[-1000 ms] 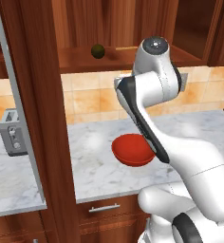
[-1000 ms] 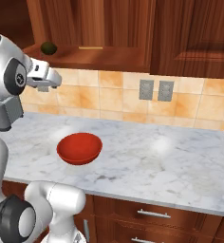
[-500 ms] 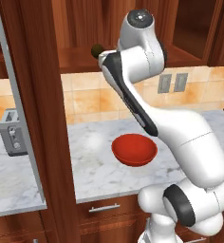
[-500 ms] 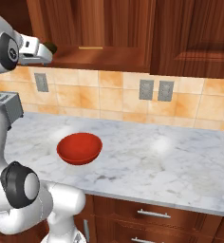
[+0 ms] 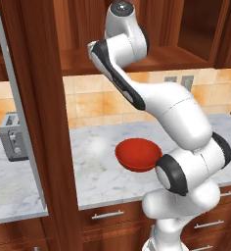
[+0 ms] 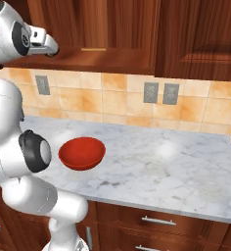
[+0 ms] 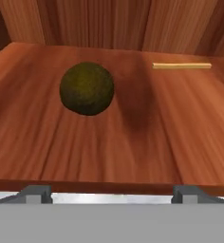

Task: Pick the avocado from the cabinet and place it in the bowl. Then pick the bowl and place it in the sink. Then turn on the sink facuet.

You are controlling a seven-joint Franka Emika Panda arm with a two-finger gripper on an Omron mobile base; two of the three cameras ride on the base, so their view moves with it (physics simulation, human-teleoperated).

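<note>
- Your landmark is the avocado (image 7: 87, 88): it sits on the plank shelf of the cabinet (image 7: 133, 137), with bare shelf on every side of it and the cabinet's back wall beyond it.
- In the hand view the avocado is ahead of the gripper (image 7: 111, 193) and off to the left of the line between the 2 fingertips, so you are not yet centred on it.
- The jaws stand wide apart with nothing between them; both tips are short of the avocado, at the shelf's front edge.
- A thin pale strip (image 7: 182, 66) lies on the shelf to the right of the avocado and further back, well apart from it; it looks out of your path.
- Expect the avocado to be light, firm and nearly round, so it will likely roll if 1 fingertip nudges it before the other arrives.
- Take hold across its widest middle, with the 2 fingertips on opposite sides; a grip high on the curve could squeeze it out.
- Its skin looks matt and slightly rough, so slipping should be a minor worry once you are square on it.
- The bowl (image 5: 136, 154) waits on the bench (image 5: 98, 171), below the avocado and in front of the tiled wall; it is empty, so step 1 of the task is not yet done.
</note>
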